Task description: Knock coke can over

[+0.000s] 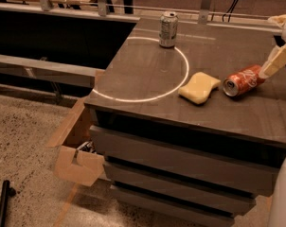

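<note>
The red coke can (242, 81) lies on its side on the dark cabinet top (147, 74), at the right, with its silver top facing the front left. My gripper (276, 62) comes in from the right edge of the view and sits right against the can's far end, touching it or nearly so. Most of the gripper is cut off by the frame edge.
A silver-grey can (168, 29) stands upright at the back, on a white circle (133, 100) marked on the top. A yellow sponge (199, 87) lies just left of the coke can. An open cardboard box (76, 160) sits on the floor at the cabinet's left.
</note>
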Robot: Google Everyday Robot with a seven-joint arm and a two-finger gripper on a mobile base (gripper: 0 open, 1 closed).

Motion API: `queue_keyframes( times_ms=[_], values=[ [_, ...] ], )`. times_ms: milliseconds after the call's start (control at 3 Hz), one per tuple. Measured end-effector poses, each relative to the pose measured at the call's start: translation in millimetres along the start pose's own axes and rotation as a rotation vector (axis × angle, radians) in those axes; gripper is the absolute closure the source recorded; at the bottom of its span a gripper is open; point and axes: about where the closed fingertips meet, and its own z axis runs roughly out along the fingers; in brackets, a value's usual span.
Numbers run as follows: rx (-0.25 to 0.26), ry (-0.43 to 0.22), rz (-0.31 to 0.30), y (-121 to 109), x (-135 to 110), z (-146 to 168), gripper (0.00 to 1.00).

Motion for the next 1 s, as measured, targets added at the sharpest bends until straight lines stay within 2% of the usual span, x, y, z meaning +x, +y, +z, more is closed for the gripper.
queue_keyframes(
  times_ms=[667, 1000],
  values=[
    [0.177, 0.008, 0.088, -43.1, 10.0, -44.5, 0.0],
    [0.176, 0.008, 0.088, -43.1, 10.0, -44.4, 0.0]
  ],
)
